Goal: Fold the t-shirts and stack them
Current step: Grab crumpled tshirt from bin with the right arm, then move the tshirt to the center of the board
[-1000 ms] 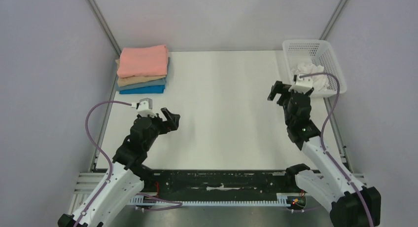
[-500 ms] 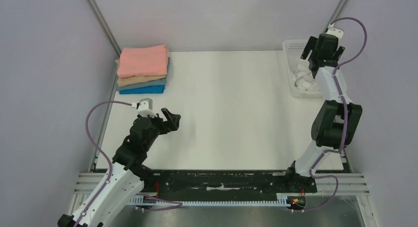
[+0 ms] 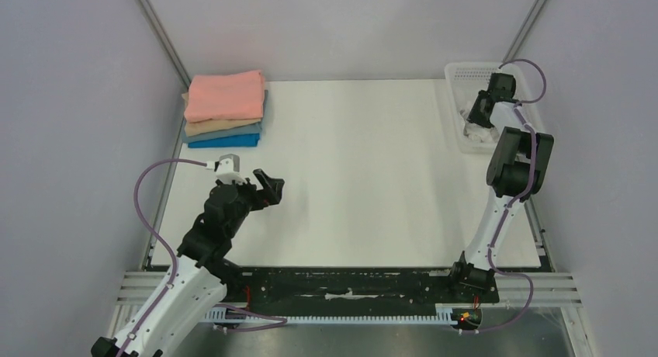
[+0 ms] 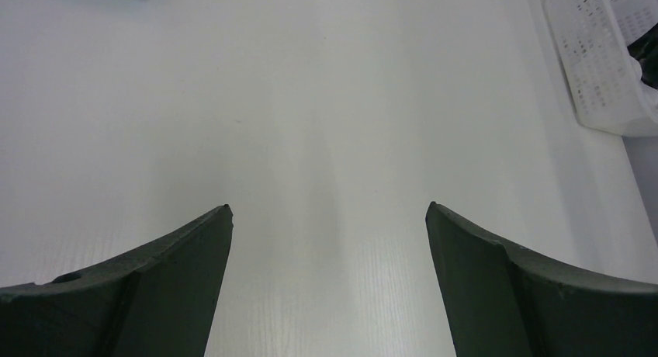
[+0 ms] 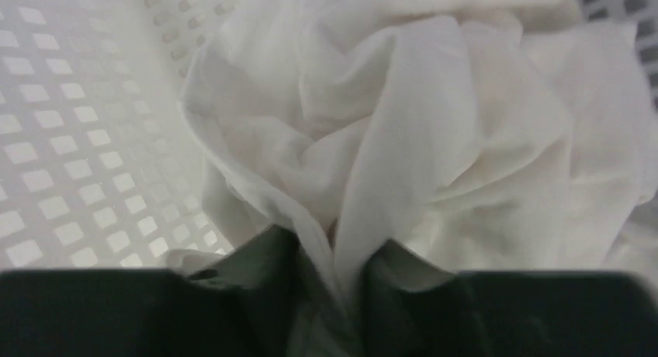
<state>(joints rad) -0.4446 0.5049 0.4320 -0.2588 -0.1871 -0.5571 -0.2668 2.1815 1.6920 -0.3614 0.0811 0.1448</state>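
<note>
A crumpled white t-shirt (image 5: 403,132) lies in the white mesh basket (image 3: 465,74) at the back right. My right gripper (image 5: 334,256) reaches down into the basket and is shut on a fold of that white cloth; in the top view the right gripper (image 3: 477,112) sits over the shirt (image 3: 483,132). Folded t-shirts are stacked at the back left: salmon pink (image 3: 225,95) on top, then tan (image 3: 221,126), grey-blue (image 3: 242,130) and bright blue (image 3: 225,142). My left gripper (image 3: 269,188) hovers open over bare table, its left gripper (image 4: 328,217) jaws wide apart with nothing between them.
The white table (image 3: 349,171) is bounded by grey walls and metal posts at the back corners. The basket's side (image 4: 597,70) shows at the upper right of the left wrist view. A black rail runs along the near edge between the arm bases.
The right arm swung from mid-table up over the basket, then dropped into it and closed on the white shirt. The left arm stayed still and open.
</note>
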